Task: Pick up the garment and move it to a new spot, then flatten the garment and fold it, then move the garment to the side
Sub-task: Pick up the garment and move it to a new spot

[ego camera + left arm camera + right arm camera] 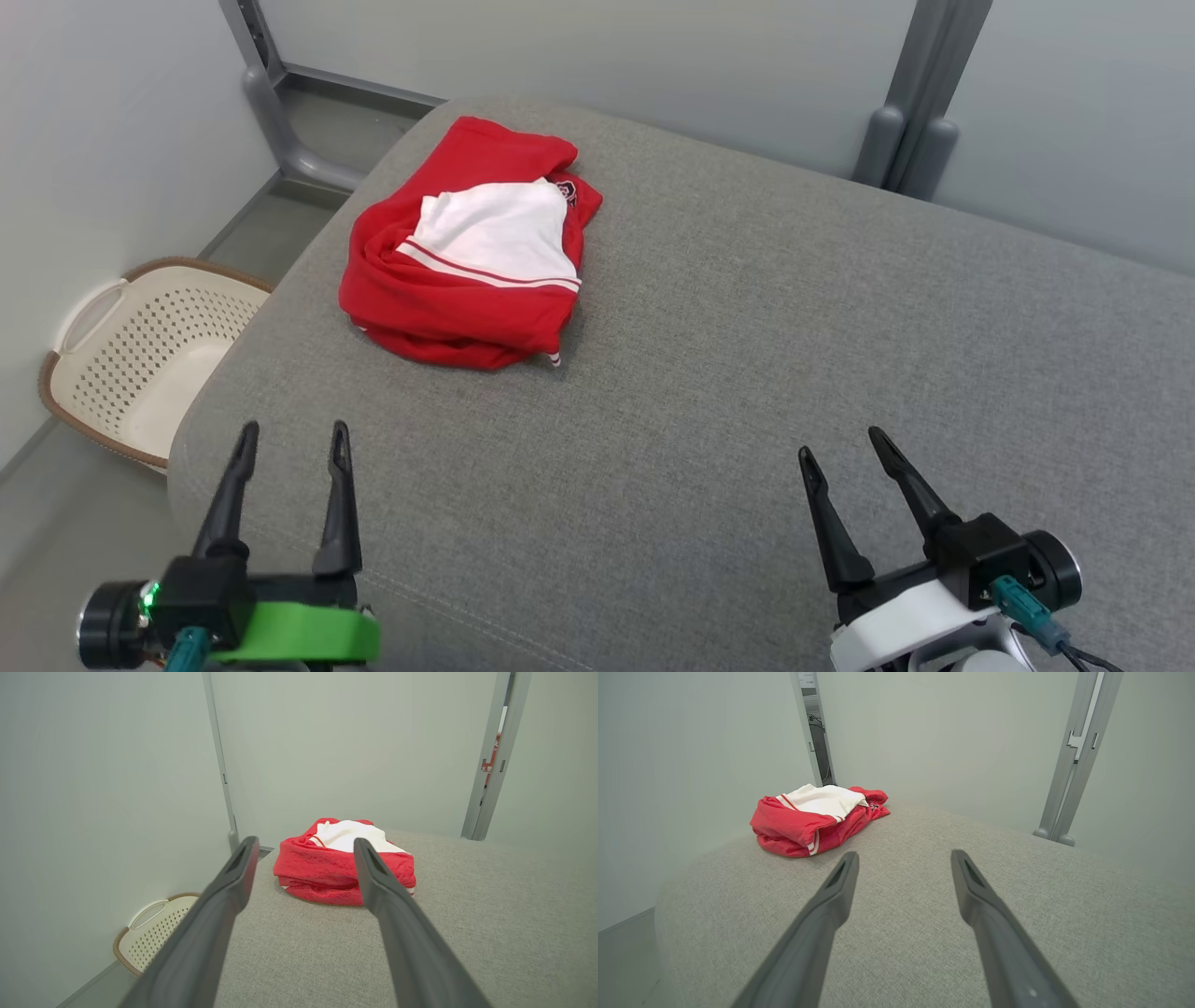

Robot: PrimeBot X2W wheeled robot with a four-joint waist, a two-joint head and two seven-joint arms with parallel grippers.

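Red-and-white garment bunched up, nothing gripped yet

The garment (pixel 467 271) is seen heaped on the grey cushion (pixel 747 327), well ahead of the left gripper (pixel 294 427) and framed between its fingers in the left wrist view. From the right gripper (pixel 840 441) it's found far ahead and off to the left. Both pairs of fingers are spread wide with nothing held between them. A perforated cream basket (pixel 140 364) is parked on the floor, left of the left fingers.

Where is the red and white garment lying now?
In the head view the garment lies bunched on the grey cushion, far left, ahead of the left gripper and near the basket.
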